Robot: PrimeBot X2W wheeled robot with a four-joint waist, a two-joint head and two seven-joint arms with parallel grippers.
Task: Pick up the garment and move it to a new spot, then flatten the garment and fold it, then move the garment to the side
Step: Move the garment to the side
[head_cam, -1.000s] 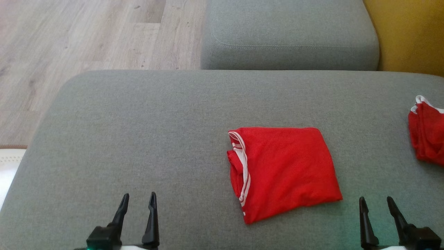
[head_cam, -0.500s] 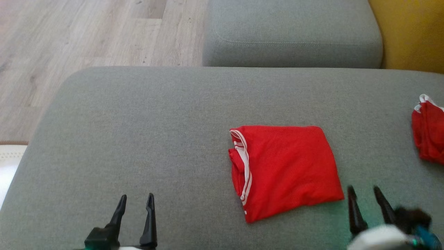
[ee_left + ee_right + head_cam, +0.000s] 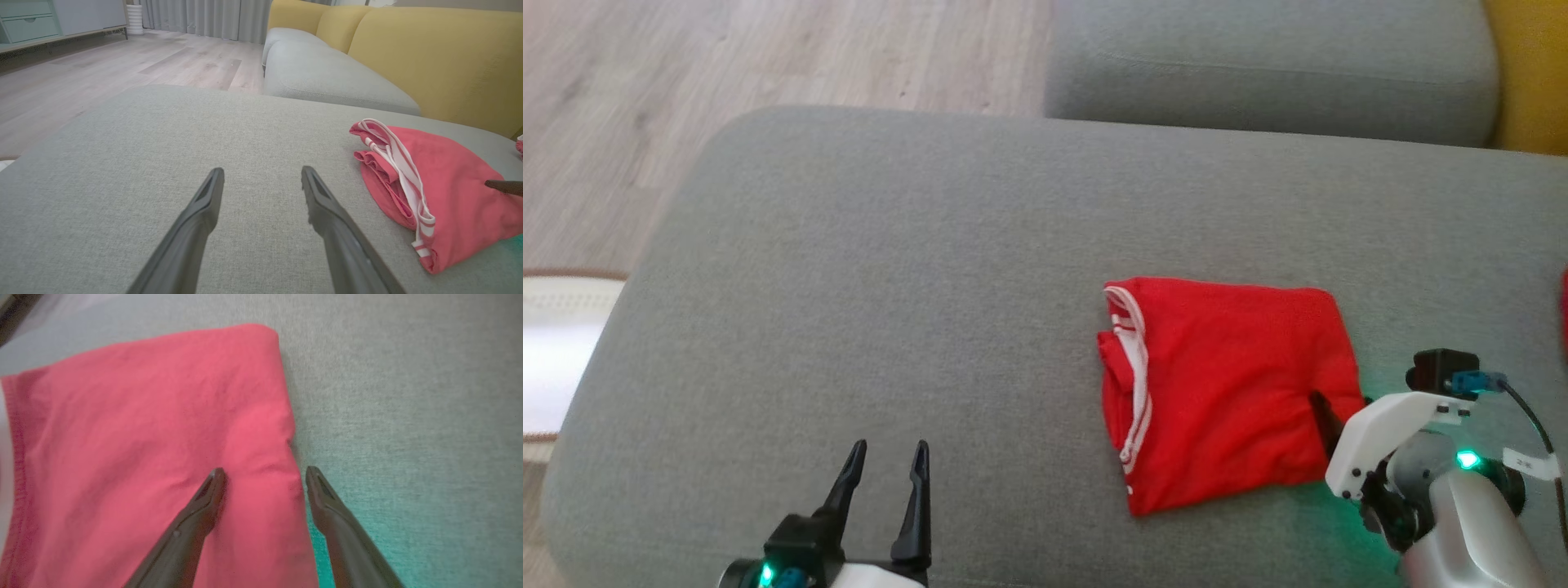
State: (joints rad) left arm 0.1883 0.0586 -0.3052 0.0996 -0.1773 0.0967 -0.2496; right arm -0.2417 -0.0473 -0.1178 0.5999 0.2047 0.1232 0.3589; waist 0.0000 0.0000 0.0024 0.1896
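The red garment (image 3: 1225,392) with white stripes lies folded on the grey cushion (image 3: 890,269), right of centre. My right gripper (image 3: 265,470) is open at the garment's near right edge. One finger (image 3: 204,506) is over the red cloth (image 3: 143,437) and the other is over bare cushion; I cannot tell whether they touch. In the head view one dark fingertip (image 3: 1319,408) pokes out from the white wrist onto the cloth. My left gripper (image 3: 889,449) is open at the front left, well clear of the garment (image 3: 457,192), with nothing between its fingers (image 3: 204,204).
A sliver of another red cloth (image 3: 1564,310) shows at the cushion's right edge. A second grey seat cushion (image 3: 1274,65) and a yellow sofa back (image 3: 429,53) lie beyond. Wooden floor (image 3: 645,82) is to the left, with a white edge (image 3: 556,343) by it.
The head camera has shifted, so the whole picture has slid. My right arm has come forward and left from the front right corner to the garment's right edge. The left gripper has stayed put.
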